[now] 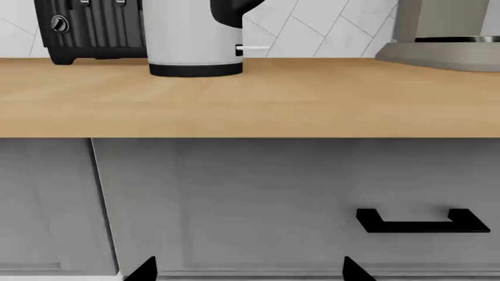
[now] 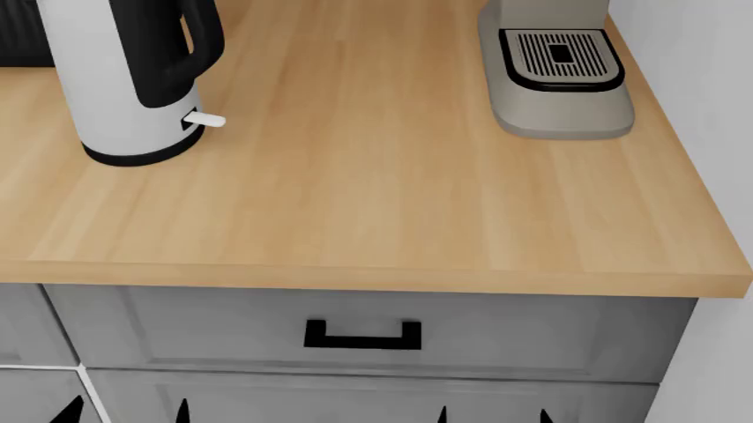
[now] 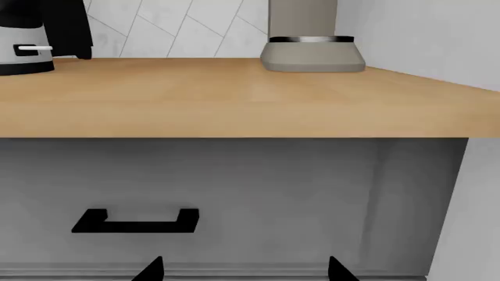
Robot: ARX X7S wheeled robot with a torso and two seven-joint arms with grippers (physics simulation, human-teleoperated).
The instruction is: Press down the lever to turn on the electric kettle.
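Note:
The white electric kettle [image 2: 118,79] with its black handle and base ring stands at the back left of the wooden counter [image 2: 353,194]. Its small white lever [image 2: 206,120] sticks out level at the foot of the handle. The kettle also shows in the left wrist view [image 1: 191,41] with its lever [image 1: 254,48], and at the edge of the right wrist view [image 3: 20,55]. My left gripper [image 2: 126,414] and right gripper [image 2: 495,416] are open and empty. Both are low in front of the grey drawer, below the counter edge and far from the kettle.
A grey coffee machine [image 2: 559,70] stands at the back right of the counter, near a white wall. A black toaster [image 1: 90,29] stands beside the kettle. The grey drawer front has a black handle [image 2: 362,337].

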